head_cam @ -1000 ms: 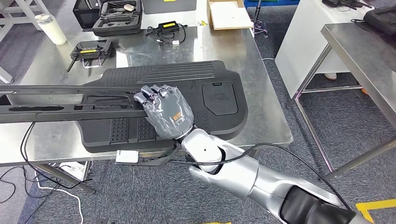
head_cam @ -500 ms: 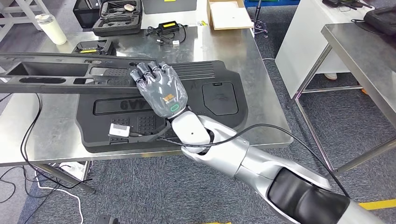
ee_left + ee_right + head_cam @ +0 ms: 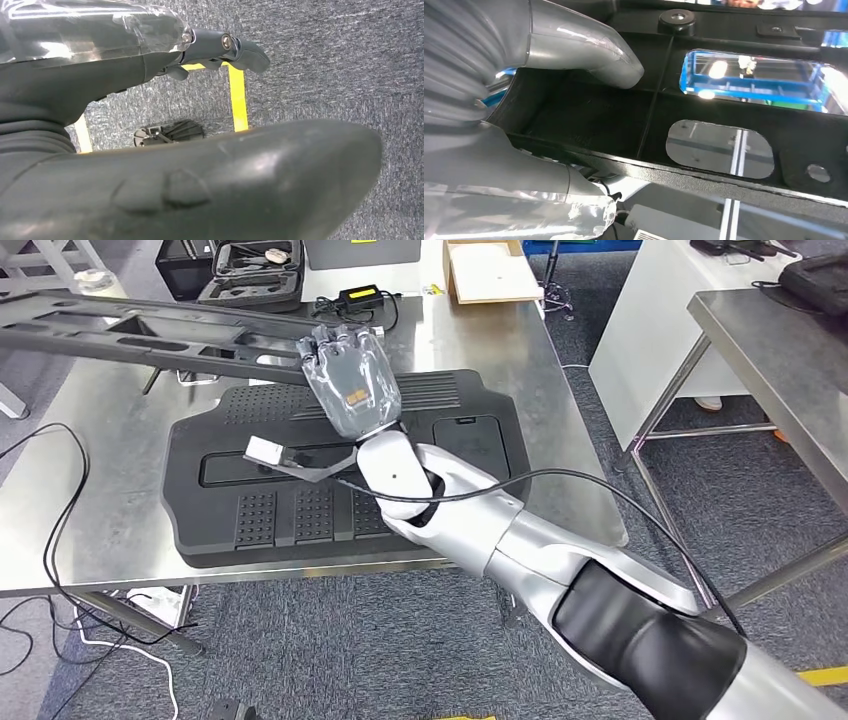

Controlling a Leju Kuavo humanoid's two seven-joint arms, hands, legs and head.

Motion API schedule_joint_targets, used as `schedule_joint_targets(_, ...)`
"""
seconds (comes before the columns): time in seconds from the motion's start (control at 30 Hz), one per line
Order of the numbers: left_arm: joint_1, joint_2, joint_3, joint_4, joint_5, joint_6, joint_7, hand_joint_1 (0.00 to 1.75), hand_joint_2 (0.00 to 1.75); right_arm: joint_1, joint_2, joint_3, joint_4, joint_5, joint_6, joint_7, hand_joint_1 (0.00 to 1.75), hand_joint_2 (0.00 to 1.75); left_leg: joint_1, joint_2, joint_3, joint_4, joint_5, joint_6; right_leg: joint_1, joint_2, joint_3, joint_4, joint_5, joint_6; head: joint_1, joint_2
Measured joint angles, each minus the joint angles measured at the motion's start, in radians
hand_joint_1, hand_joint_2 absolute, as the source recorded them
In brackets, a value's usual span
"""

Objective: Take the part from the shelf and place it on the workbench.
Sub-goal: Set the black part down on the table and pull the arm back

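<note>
My right hand point(image 3: 347, 378) grips one end of a long black moulded part point(image 3: 150, 328). The part reaches out to the left and hangs above the far half of the steel workbench point(image 3: 570, 410). Under the hand a large black ribbed panel point(image 3: 470, 455) lies flat on the bench. In the right wrist view the thumb point(image 3: 589, 55) rests on the part's inner wall point(image 3: 724, 105), which has oval cut-outs. A small white tag point(image 3: 265, 450) on a cable hangs below the wrist. My left hand point(image 3: 220, 47) hangs over grey carpet, fingers apart, holding nothing.
At the bench's far edge stand black cases point(image 3: 250, 275), a charger with cables point(image 3: 360, 302) and a cardboard box point(image 3: 490, 270). A second steel table point(image 3: 780, 350) and a white cabinet point(image 3: 650, 330) stand to the right. Cables point(image 3: 40, 570) trail on the floor at the left.
My right hand has carried the long part away from me, from over the panel's middle to its far edge. The arm has stretched forward.
</note>
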Motion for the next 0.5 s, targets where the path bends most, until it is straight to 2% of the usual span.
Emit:
schedule_joint_targets(0.33,-0.005,-0.007,0.000,0.000,-0.003,0.000,0.001,0.00,0.00,-0.090,0.023,0.001,0.146,-0.018,0.090,0.083,1.75,1.75,0.000,0.000,0.000,0.000,0.000,0.000,0.000,0.000,0.000,0.000,0.000,0.000,0.000,0.000)
schedule_joint_targets(0.5,-0.006,-0.007,0.000,0.000,-0.007,0.000,0.001,0.00,0.00,-0.129,0.024,0.001,0.194,-0.017,0.141,0.099,1.75,1.75,0.000,0.000,0.000,0.000,0.000,0.000,0.000,0.000,0.000,0.000,0.000,0.000,0.000,0.000)
